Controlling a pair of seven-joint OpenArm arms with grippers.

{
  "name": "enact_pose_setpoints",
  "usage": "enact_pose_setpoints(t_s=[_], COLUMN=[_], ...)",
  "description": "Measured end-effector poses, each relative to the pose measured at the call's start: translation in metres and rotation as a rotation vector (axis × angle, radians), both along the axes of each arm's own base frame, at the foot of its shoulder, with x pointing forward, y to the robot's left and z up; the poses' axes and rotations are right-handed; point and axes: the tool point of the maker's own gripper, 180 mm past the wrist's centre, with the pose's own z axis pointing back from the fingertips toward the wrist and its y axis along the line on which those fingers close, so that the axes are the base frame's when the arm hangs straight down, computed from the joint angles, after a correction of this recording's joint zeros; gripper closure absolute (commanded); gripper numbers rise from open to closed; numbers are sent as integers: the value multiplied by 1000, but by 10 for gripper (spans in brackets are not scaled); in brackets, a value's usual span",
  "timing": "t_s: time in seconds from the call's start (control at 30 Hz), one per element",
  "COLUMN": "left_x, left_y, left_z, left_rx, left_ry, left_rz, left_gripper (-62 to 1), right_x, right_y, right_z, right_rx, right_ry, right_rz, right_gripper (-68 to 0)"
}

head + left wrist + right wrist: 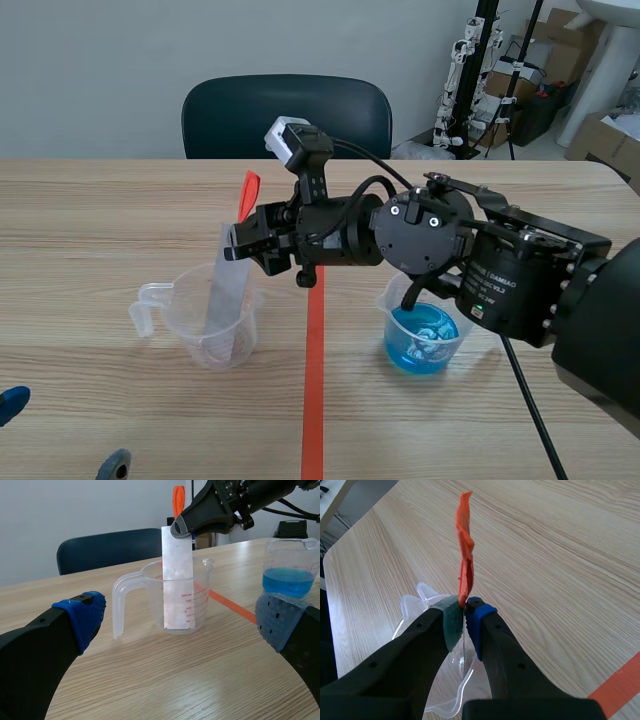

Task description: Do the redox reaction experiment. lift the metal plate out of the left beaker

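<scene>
A grey metal plate (222,285) stands tilted in the clear left beaker (205,322), its foot still inside the beaker. An orange tag (247,193) sticks up from its top end. My right gripper (240,240) reaches across the red tape line and is shut on the plate's top edge. In the right wrist view the pads (451,620) pinch the thin plate (463,650) edge-on, with the orange tag (464,550) above them. The left wrist view shows the plate (177,575) upright in the beaker (175,600) ahead of my open left gripper (180,625).
A second beaker (424,335) holding blue liquid stands right of the red tape line, under my right arm; it also appears in the left wrist view as the blue-liquid beaker (291,572). A dark chair (287,115) stands behind the table's far edge.
</scene>
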Motion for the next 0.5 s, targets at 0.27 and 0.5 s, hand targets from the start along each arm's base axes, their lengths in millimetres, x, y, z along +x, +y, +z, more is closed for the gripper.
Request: enact_pose_setpoints(t_s=[0.27, 0.5], left_x=[0, 0], left_y=[0, 0], left_z=[0, 0], left_rx=[0, 0], left_ry=[0, 0], left_rz=[0, 0], left_gripper=[-623, -623], right_x=[-10, -20], right_y=[7, 17], right_z=[4, 11], right_rx=[-32, -20], right_ry=[-93, -145], right_rz=[113, 182], right_gripper=[-6, -6])
